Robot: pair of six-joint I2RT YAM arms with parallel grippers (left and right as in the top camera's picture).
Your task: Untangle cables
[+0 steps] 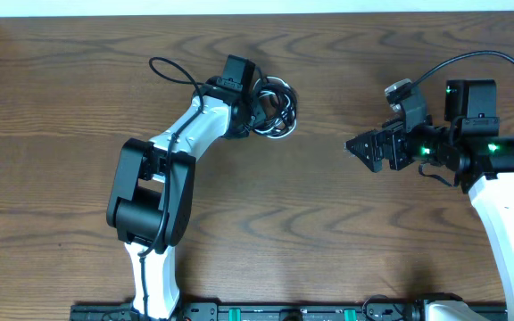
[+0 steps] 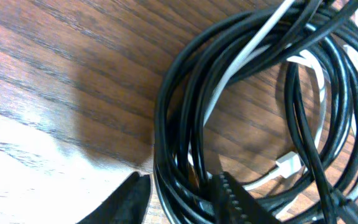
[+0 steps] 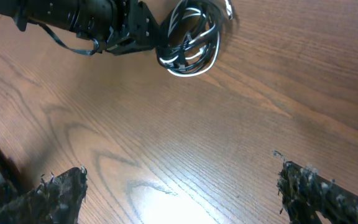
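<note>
Lying in one bundle on the bench (image 1: 78,98), toward its far side and a little left of centre, the black cable (image 1: 279,111) is wound in several overlapping loops with the white cable (image 2: 253,53) threaded through them. In the left wrist view the white cable runs diagonally across the inside of the black loops, and its small white plug (image 2: 288,163) rests on the wood inside the coil, close to the lower strands.

The left fingers (image 1: 259,107) are at the near-left edge of the coil, low over the bench. They are partly closed and straddle a bunch of black strands: a toothed finger (image 2: 232,196) sits inside the loop and the other toothed one (image 2: 132,200) outside it, with the strands filling most of the gap. Whether they actually pinch the black cable or only stand just beside it, I cannot tell.

The right fingers (image 1: 357,147) are well apart from the cables, over bare wood on the right side of the bench, pointing toward the coil. They are spread wide, with nothing between them but the bench surface
</note>
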